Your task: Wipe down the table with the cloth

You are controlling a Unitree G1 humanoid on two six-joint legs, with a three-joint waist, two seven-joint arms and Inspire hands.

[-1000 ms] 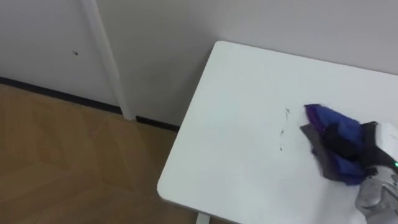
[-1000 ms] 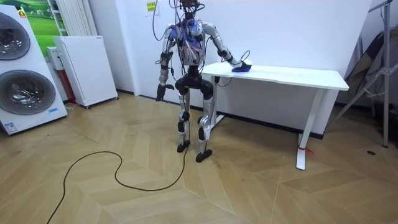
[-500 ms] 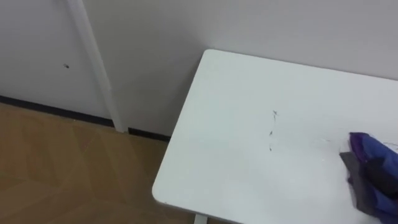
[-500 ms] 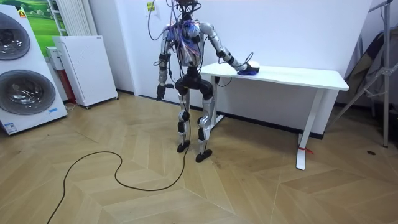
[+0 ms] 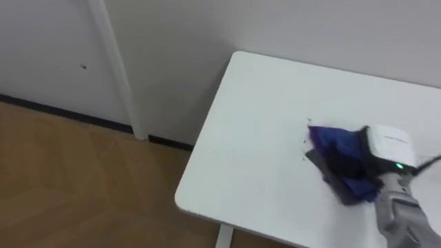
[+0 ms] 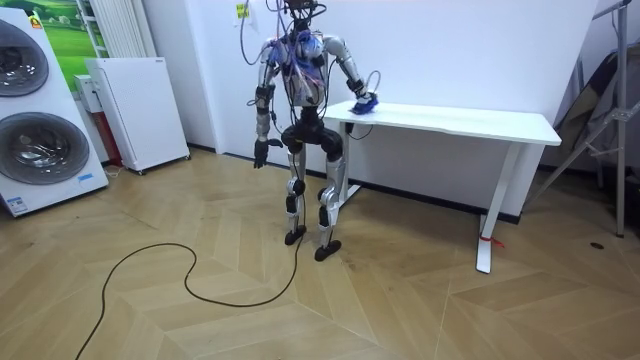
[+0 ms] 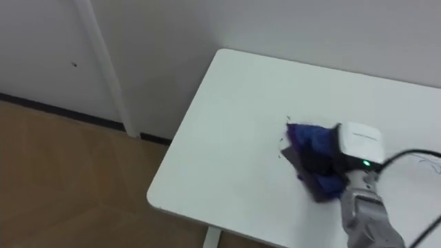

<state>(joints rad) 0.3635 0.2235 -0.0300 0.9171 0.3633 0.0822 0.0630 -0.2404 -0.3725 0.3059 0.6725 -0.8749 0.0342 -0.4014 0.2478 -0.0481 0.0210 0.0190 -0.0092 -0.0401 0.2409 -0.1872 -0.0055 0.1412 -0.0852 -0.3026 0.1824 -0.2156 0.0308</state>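
Cloth (image 5: 328, 140) crumpled blue, table (image 5: 251, 131) smooth white

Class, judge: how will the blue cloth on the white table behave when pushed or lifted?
The blue cloth lies crumpled in folds under the right hand, so probably floppy and light. On the smooth white table it should slide easily, bunching rather than rolling or tipping.

The surface (image 5: 262, 138) has a smooth white top with a soft satin sheen, on white-painted legs (image 6: 497, 200) that look like metal. The cloth (image 5: 329, 148) is soft, crumpled, matt fabric, blue-violet with a grey layer. The right robot hand (image 5: 386, 148) carries a smooth white plastic casing above a grey metallic forearm. The floor (image 5: 76, 179) is lightly glossy wood parquet; the wall (image 5: 207, 41) is matt.
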